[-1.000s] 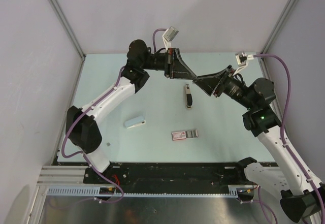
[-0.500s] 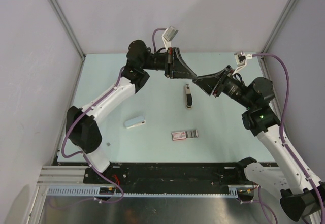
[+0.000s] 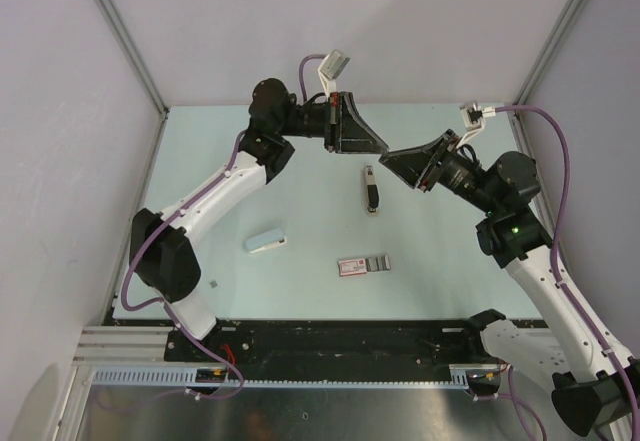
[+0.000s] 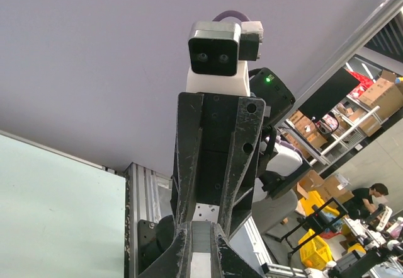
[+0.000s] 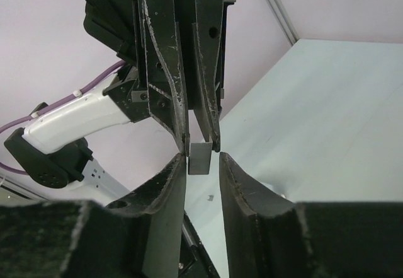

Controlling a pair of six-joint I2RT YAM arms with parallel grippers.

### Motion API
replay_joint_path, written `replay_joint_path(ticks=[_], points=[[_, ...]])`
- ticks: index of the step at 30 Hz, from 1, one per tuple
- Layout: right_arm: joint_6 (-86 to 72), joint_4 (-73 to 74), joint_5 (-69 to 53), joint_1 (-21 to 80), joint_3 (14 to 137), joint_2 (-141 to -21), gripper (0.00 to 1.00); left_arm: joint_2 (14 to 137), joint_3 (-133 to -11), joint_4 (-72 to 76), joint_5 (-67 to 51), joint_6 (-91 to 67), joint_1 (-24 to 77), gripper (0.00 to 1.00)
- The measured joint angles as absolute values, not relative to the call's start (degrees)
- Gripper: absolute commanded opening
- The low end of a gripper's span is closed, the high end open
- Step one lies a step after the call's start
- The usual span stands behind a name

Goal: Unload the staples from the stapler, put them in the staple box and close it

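The stapler (image 3: 370, 189), slim, black with a silvery part, lies on the table below both grippers. Above it the two grippers meet tip to tip. My left gripper (image 3: 380, 147) (image 4: 200, 229) is shut on a short grey strip of staples (image 5: 200, 159) (image 4: 202, 243), which sticks out past its tips. My right gripper (image 3: 389, 156) (image 5: 201, 164) faces it and is open. One right finger sits on each side of the strip's free end, with a gap still showing on the right side.
A pale blue-white wedge (image 3: 266, 242) lies left of centre. A flat pink-and-grey box (image 3: 363, 264) sits nearer the front, and a tiny speck (image 3: 213, 284) lies at the front left. Grey walls close in the back and both sides.
Almost nothing: the right gripper has closed somewhat; the left arm and the stapler have stayed put.
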State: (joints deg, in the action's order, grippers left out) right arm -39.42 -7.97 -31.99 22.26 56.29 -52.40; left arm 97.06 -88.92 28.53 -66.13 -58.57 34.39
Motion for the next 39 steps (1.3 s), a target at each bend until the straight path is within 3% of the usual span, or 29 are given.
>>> replay_joint_path(ticks=[6,9,12,17,23,29,39], points=[[-39.48,-7.92,-32.03,22.31,56.34,-52.34,0.15,97.06,-88.92,28.69,-65.91,-58.48,34.39,0.16],[-39.48,-7.90,-31.94,22.31,56.34,-52.31,0.13,97.06,-88.92,28.86,-65.91,-58.48,34.39,0.22],[-39.46,-7.81,-31.94,22.33,56.38,-52.29,0.10,97.06,-88.86,28.97,-65.89,-58.30,34.39,0.36],[-38.85,-6.42,-31.27,22.31,56.38,-52.21,0.11,96.97,-88.33,29.23,-65.84,-57.47,34.48,0.75],[-35.35,3.20,-28.25,22.31,56.55,-51.57,0.09,95.68,-85.23,27.62,-63.07,-54.96,31.44,0.95],[-30.50,16.23,-21.85,24.64,56.60,-51.72,0.12,93.38,-82.61,10.50,-54.43,-37.01,26.50,0.98],[-27.81,30.61,-2.87,35.68,52.73,-58.02,0.09,89.91,-74.17,-12.88,-33.19,-5.13,26.50,0.86]])
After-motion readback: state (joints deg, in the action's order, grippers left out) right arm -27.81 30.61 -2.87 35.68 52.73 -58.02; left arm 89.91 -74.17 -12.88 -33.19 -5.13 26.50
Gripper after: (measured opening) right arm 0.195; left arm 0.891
